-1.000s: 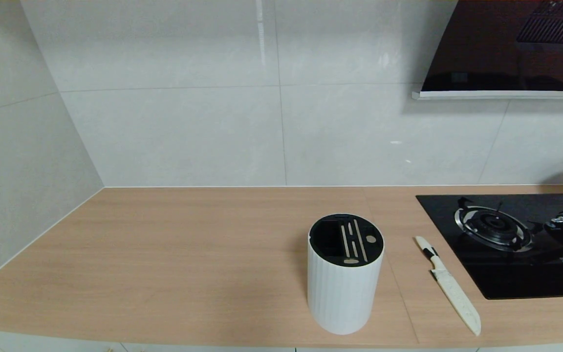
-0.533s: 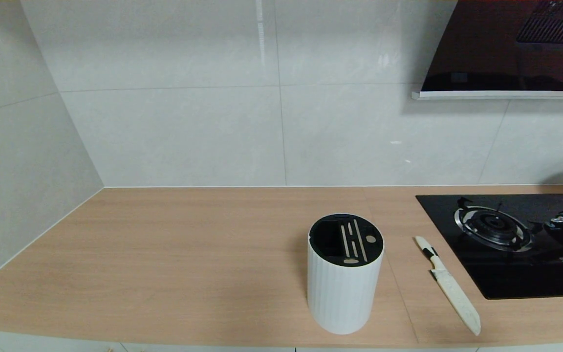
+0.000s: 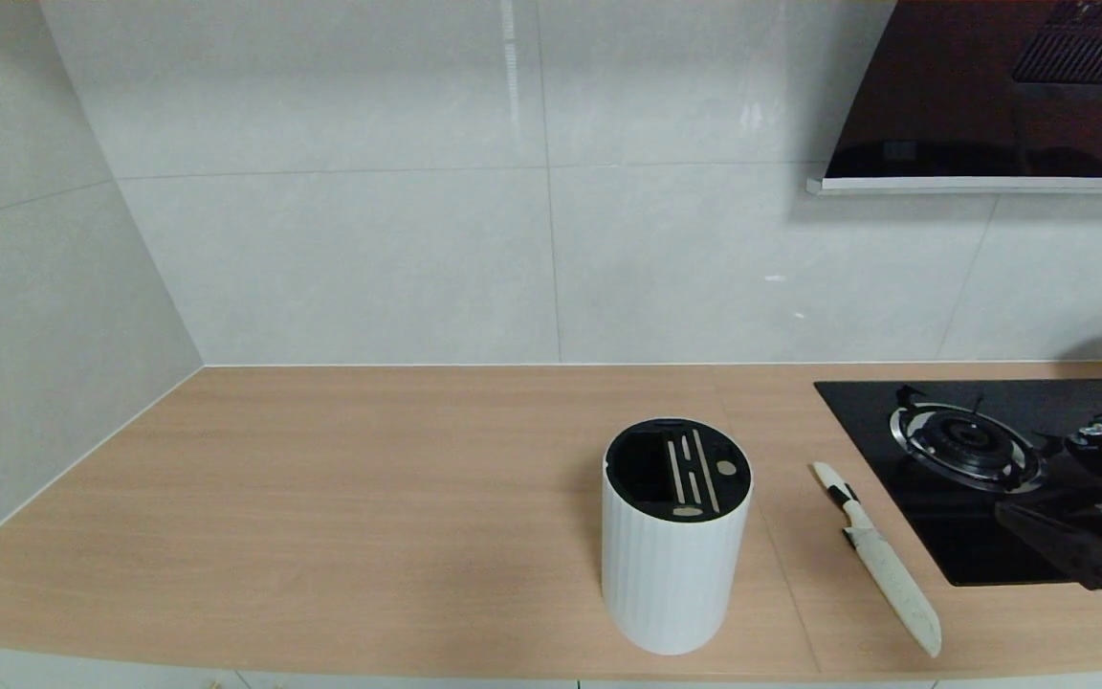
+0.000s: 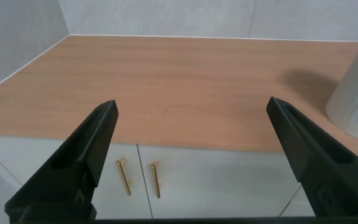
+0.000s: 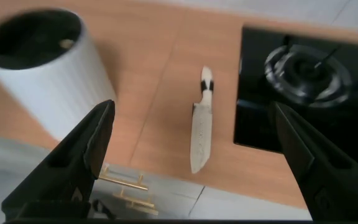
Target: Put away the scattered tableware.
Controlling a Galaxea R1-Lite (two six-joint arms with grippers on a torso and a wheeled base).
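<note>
As we looked down on the wooden countertop (image 3: 369, 498), the white ribbed holder (image 3: 671, 565) stood upright near its front edge, and we placed everything else by that holder. Its black top (image 3: 677, 469) carried several narrow slots and one wider opening. The knife (image 3: 876, 560) lay flat on the countertop to the holder's right, near it but clearly apart. Its pale blade pointed toward the front edge and its white-and-black handle toward the tiled wall (image 3: 551, 258). Farther right of the holder, beyond the knife, sat the black gas hob (image 3: 967, 541) with a round burner (image 3: 962, 438). The knife lay between holder and hob, touching neither. High up and to the holder's right hung a dark range hood (image 3: 991, 96).

The right gripper (image 5: 192, 107) hovered well to the holder's right, above the front part of the hob. Its two dark fingers (image 5: 89, 155) were spread wide apart and held nothing, and from its wrist camera we saw the knife lying lower down in the gap between them. The left gripper (image 4: 191, 104) hung to the holder's left, out in front of the countertop's edge, its fingers (image 4: 86, 155) likewise spread wide with nothing between them. Below that edge we saw white cabinet doors (image 4: 229, 186) with two gold handles (image 4: 124, 177).
</note>
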